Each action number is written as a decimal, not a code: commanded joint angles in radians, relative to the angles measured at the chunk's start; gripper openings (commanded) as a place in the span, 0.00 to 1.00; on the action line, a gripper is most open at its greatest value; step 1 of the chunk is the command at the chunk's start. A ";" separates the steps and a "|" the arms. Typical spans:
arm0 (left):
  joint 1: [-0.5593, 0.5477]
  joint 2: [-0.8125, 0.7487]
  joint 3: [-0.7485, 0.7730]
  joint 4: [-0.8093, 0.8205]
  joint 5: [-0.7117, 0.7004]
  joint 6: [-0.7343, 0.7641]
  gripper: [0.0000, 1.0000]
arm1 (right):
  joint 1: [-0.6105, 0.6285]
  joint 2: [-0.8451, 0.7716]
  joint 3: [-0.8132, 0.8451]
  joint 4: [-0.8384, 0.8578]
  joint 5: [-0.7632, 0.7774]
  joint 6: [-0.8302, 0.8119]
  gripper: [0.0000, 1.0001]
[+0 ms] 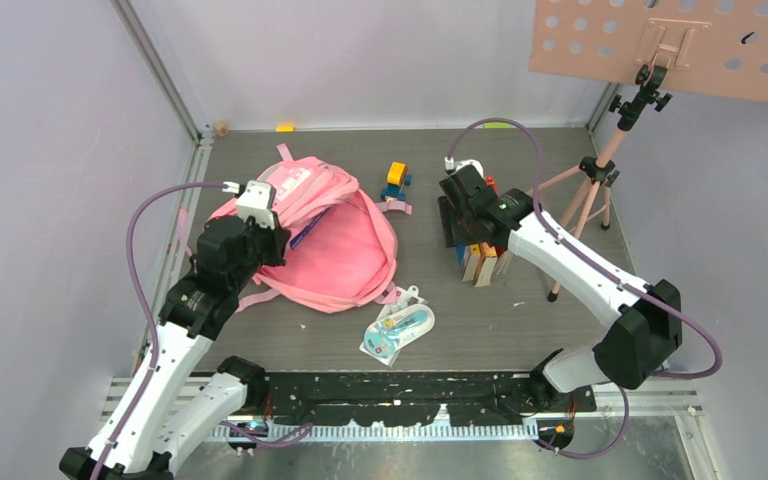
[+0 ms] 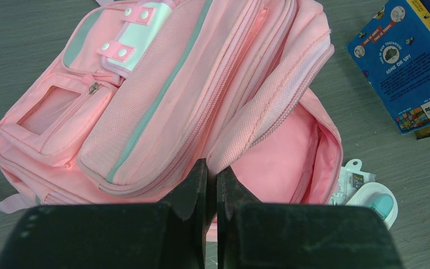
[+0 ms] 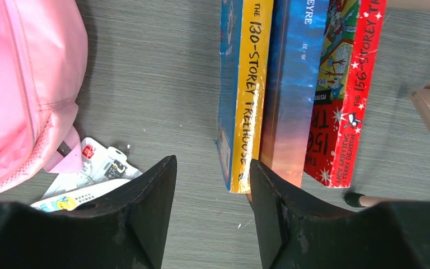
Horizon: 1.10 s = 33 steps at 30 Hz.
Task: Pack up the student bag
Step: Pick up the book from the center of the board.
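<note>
Pinching the rim of the student bag (image 2: pixel 162 101), the left jaws are clamped; the right jaws gape over books (image 3: pixel 291 84).

books (image 1: pixel 480 262), blister pack (image 1: pixel 397 331) — pink tripod (image 1: pixel 597 170)

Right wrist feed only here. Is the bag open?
Observer: Yes, the bag lies with its main compartment gaping, pink lining showing.
Operator: Left gripper doing what?
Observer: Left gripper is shut at the bag's opening edge and seems to pinch the fabric.
Operator: Anything loose outside my view?
Observer: Yellow and blue blocks sit on the table beyond the bag.
</note>
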 commanded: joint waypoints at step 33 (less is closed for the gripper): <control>0.003 -0.004 0.011 0.105 -0.027 0.003 0.00 | 0.040 0.167 0.038 0.094 0.092 -0.067 0.54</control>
